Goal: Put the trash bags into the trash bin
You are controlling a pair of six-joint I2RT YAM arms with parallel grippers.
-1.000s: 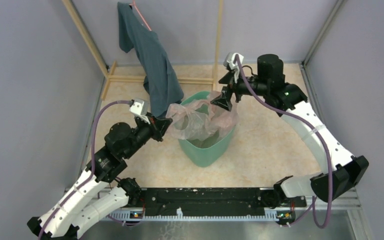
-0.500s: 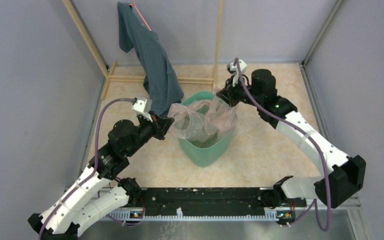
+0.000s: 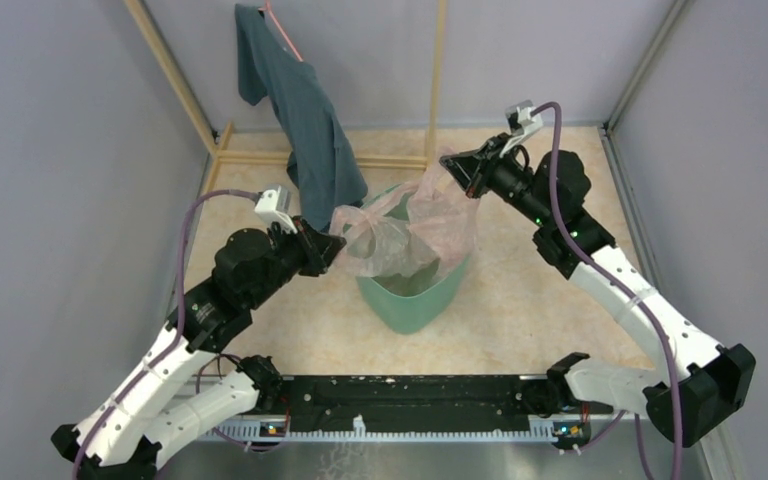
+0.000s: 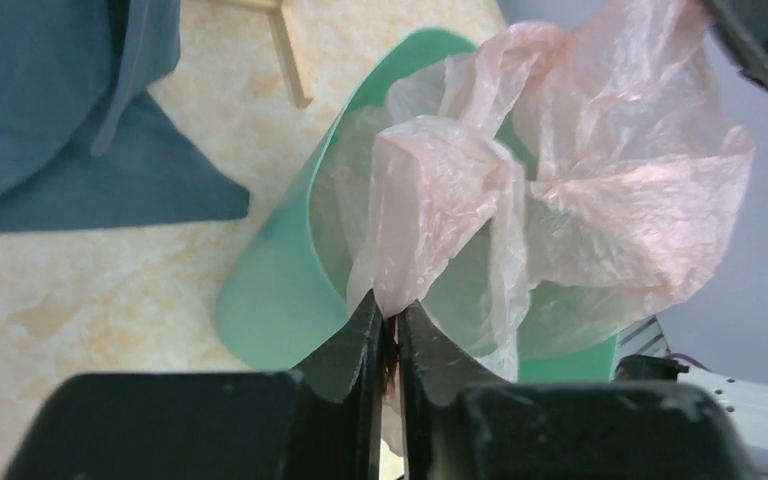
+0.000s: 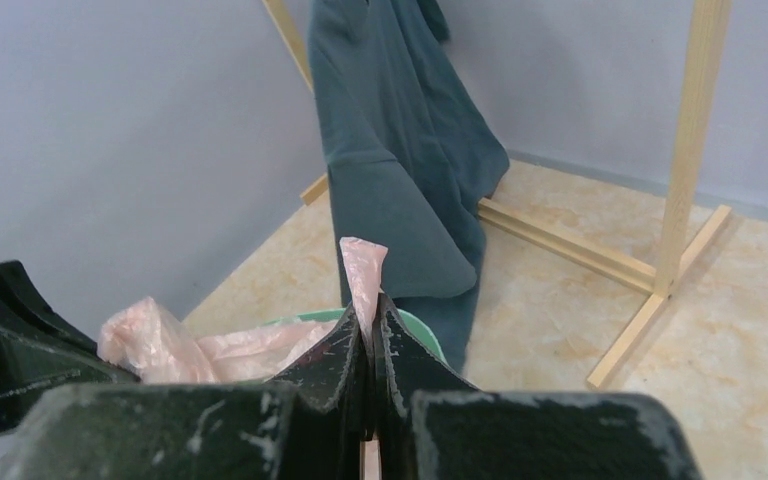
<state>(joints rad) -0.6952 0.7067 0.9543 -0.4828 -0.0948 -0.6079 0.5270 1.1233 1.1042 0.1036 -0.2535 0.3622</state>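
The left gripper (image 4: pixel 388 312) fills the bottom of the frame, its two dark fingers (image 4: pixel 352 345) pressed together on a fold of the trash bag (image 4: pixel 600 170); the pale pink film rises from the pinch in a crumpled column, then spreads in wrinkled sheets to the right, across the mouth of the trash bin (image 4: pixel 280 290); the mint-green bin appears tilted, its rim curving up behind the bag; a dark teal cloth (image 4: pixel 50 110) hangs at upper left, its lower corner near the bin; a wooden post (image 4: pixel 290 55) stands on the marbled beige floor (image 4: pixel 80 290); a dark machine part (image 4: pixel 765 35) sits at the bag's top right corner.
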